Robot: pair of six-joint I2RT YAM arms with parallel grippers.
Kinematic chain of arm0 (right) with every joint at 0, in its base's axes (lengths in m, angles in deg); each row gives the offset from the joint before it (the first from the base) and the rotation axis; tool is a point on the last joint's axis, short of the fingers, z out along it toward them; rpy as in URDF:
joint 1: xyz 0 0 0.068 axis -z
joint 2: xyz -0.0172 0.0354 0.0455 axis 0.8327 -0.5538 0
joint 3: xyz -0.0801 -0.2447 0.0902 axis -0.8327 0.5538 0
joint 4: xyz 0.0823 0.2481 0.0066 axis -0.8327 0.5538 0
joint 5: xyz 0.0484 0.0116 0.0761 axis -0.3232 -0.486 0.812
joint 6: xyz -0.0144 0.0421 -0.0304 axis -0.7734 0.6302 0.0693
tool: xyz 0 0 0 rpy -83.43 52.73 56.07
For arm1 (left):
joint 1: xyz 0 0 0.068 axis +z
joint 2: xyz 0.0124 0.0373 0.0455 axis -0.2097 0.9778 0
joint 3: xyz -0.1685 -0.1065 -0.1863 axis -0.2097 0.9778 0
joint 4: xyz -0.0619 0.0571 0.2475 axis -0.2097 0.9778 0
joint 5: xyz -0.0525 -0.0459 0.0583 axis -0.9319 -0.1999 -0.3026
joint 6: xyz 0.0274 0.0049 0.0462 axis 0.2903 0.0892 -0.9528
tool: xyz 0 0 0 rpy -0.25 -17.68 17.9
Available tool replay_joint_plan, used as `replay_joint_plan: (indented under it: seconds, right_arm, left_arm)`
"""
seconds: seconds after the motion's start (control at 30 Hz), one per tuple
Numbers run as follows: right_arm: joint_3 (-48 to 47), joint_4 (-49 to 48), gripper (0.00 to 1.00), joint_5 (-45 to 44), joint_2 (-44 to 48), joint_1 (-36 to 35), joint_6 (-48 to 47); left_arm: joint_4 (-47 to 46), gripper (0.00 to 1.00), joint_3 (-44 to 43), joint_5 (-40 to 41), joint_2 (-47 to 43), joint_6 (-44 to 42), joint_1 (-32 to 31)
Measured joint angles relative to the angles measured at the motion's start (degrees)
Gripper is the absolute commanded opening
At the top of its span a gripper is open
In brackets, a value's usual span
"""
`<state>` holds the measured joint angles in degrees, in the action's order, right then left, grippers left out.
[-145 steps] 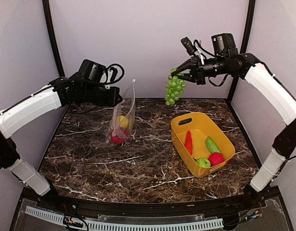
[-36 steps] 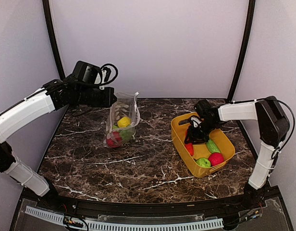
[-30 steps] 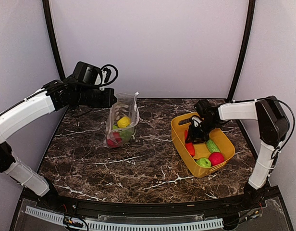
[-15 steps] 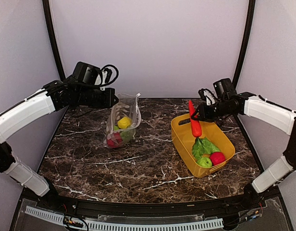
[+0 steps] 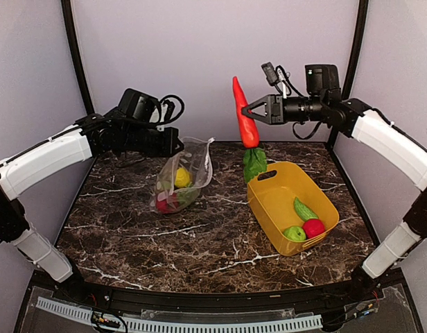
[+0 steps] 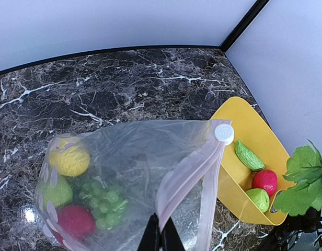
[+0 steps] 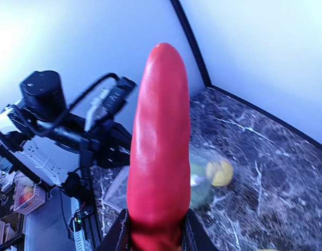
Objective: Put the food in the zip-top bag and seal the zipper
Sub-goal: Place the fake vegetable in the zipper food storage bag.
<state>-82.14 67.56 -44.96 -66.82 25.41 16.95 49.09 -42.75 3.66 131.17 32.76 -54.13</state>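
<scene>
Chili (image 5: 240,94) up high, right of the bag (image 5: 182,182), long axis near upright, leaves down. Clenched mid-body in the right hand (image 5: 248,110). Bag mouth gaping toward it, zipper (image 6: 190,172) edge pinched tight in the left hand (image 5: 173,144). Probably down-left into the bag next.

Red carrot-shaped piece (image 5: 245,114), green leaves, showing upper centre. Yellow tub (image 5: 272,201) sitting right. Clear bag (image 6: 129,151), pinkish zipper (image 6: 186,175), showing yellow, red, green lumps, probably grapes (image 6: 101,204). Dark table (image 5: 199,236) showing white veins.
</scene>
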Motion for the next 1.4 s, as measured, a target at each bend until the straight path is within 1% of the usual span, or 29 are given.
replay_joint_plan:
  seconds: [0.17, 0.3, 0.57, 0.73, 0.8, 0.83, 0.87, 0.93, 1.03, 1.1, 1.13, 1.17, 1.2, 1.3, 1.37, 1.4]
  right_arm:
    - [-6.5, -6.1, 0.06, 3.9, -5.3, -4.9, 2.1]
    - [-8.9, -11.7, 0.04, 6.4, -9.9, -6.8, 5.2]
    - [-13.6, -22.4, 0.03, 10.0, -18.3, -7.3, 13.9]
    - [-16.5, -25.9, 0.02, 11.0, -21.7, -8.1, 16.5]
    - [-17.2, -27.2, 0.04, 11.3, -22.9, -8.8, 16.9]
    - [-17.2, -27.6, 0.07, 11.5, -23.3, -9.1, 17.1]
    - [-17.0, -28.2, 0.12, 11.8, -23.7, -9.5, 17.5]
    - [-15.4, -30.1, 0.28, 12.3, -24.0, -10.1, 18.3]
    - [-11.8, -32.0, 0.46, 13.1, -24.0, -10.6, 18.9]
    - [-8.7, -33.4, 0.62, 14.0, -24.0, -10.6, 18.0]
    - [-7.2, -33.8, 0.68, 14.6, -23.9, -10.6, 17.5]
    - [-5.7, -33.9, 0.71, 15.1, -23.8, -10.6, 16.7]
    - [-4.5, -33.9, 0.77, 15.3, -23.5, -10.6, 16.2]
    - [-1.8, -32.6, 0.81, 16.4, -22.0, -10.6, 12.7]
    - [-1.4, -31.3, 0.87, 16.8, -20.5, -10.6, 10.2]
    - [-1.4, -30.6, 0.92, 17.0, -19.6, -10.6, 9.0]
  left_arm:
    - [0.0, 0.01, -1.7, -0.2, 1.1, 1.4, -1.4]
    - [0.0, 0.01, -2.5, -0.3, 1.6, 2.8, -1.7]
    - [-0.6, 0.01, -3.0, -0.8, 1.6, 7.0, -1.7]
    - [-1.1, 0.01, -2.9, -0.8, 0.8, 9.3, -1.7]
    - [-1.5, 0.01, -2.8, -0.8, -0.2, 10.1, -1.7]
    - [-1.8, 0.01, -2.6, -0.7, -0.7, 10.4, -1.7]
    - [-2.2, 0.01, -2.3, -0.6, -1.4, 10.8, -1.7]
    - [-2.8, 0.01, -1.3, 0.2, -3.2, 11.5, -1.7]
    - [-3.6, 0.01, 0.0, 1.6, -5.3, 12.0, -1.7]
    - [-3.8, 0.01, 0.8, 2.5, -6.4, 12.3, -1.7]
    - [-3.9, 0.01, 1.1, 3.0, -6.9, 12.4, -1.7]
    - [-3.9, 0.01, 1.5, 3.4, -7.2, 12.4, -1.7]
    - [-4.2, 0.01, 1.8, 3.6, -7.4, 12.5, -1.6]
    - [-4.6, 0.01, 3.3, 4.1, -7.5, 12.5, -1.6]
    - [-4.8, 0.01, 4.3, 4.2, -7.5, 12.7, -1.3]
    - [-4.9, 0.01, 4.6, 4.2, -7.5, 12.7, -1.2]
